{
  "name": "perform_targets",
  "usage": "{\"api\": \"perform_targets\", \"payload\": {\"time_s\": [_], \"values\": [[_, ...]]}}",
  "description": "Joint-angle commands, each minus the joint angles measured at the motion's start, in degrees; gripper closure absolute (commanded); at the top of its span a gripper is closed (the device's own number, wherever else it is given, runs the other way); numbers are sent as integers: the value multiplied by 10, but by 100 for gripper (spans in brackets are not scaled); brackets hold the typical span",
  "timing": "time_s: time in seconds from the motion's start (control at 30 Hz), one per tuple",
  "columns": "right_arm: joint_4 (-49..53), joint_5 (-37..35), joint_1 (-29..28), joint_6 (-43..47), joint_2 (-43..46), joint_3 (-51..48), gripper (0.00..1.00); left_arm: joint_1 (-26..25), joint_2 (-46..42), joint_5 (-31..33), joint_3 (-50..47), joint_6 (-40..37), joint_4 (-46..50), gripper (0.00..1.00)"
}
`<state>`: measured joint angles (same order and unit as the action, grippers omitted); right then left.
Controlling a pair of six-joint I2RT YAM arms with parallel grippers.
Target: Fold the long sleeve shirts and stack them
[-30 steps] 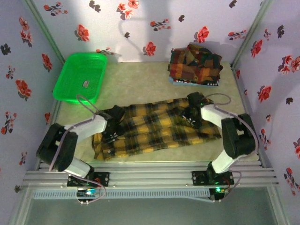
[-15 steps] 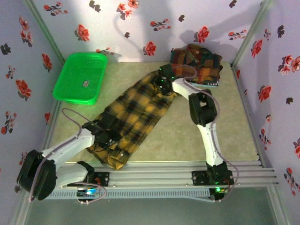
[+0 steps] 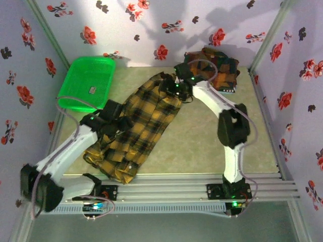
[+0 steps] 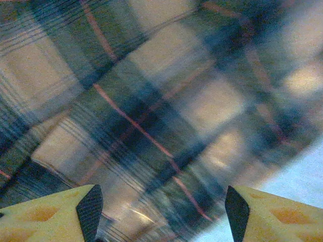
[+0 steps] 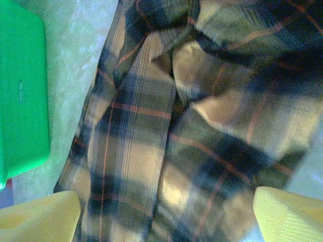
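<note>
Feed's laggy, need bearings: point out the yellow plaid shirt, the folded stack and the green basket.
yellow plaid shirt [image 3: 144,118], top external view, middle of its body.
folded stack [image 3: 228,68], top external view, top shirt.
green basket [image 3: 83,75], top external view, bare floor.

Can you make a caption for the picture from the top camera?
Left gripper and right gripper over the yellow shirt, near a green basket.

Table [image 3: 202,146]: yellow shirt [image 3: 144,118], shirt stack [image 3: 227,65], basket [image 3: 86,75]

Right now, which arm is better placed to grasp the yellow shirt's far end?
Right, probably: the right gripper is at that end of the yellow shirt, beside the folded stack; the left gripper is near its middle.
</note>
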<state>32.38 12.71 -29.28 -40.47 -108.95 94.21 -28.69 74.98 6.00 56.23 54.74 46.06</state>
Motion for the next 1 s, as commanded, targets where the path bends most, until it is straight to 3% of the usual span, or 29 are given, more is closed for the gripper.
{"api": "perform_targets", "payload": {"time_s": [0.0,0.27,0.47,0.63,0.7,0.87,0.97], "values": [[-21,-10,-39,-19,-18,-97,17,19,54,33,-19,-47,28,33],[-26,-97,-42,-37,-142,-44,31,38,92,5,-79,-19,-20,34],[-8,-103,-16,-75,-285,149,32,12,94,-49,-111,34,-81,34],[24,-52,20,-100,-427,404,33,-32,151,-102,-90,84,-168,34],[-21,5,35,-123,-473,474,33,-52,177,-117,-61,95,-188,34],[-189,113,57,-187,-520,534,26,-99,220,-150,24,113,-230,32],[-177,178,67,-174,-503,539,19,-117,185,-143,60,114,-240,27]]}}
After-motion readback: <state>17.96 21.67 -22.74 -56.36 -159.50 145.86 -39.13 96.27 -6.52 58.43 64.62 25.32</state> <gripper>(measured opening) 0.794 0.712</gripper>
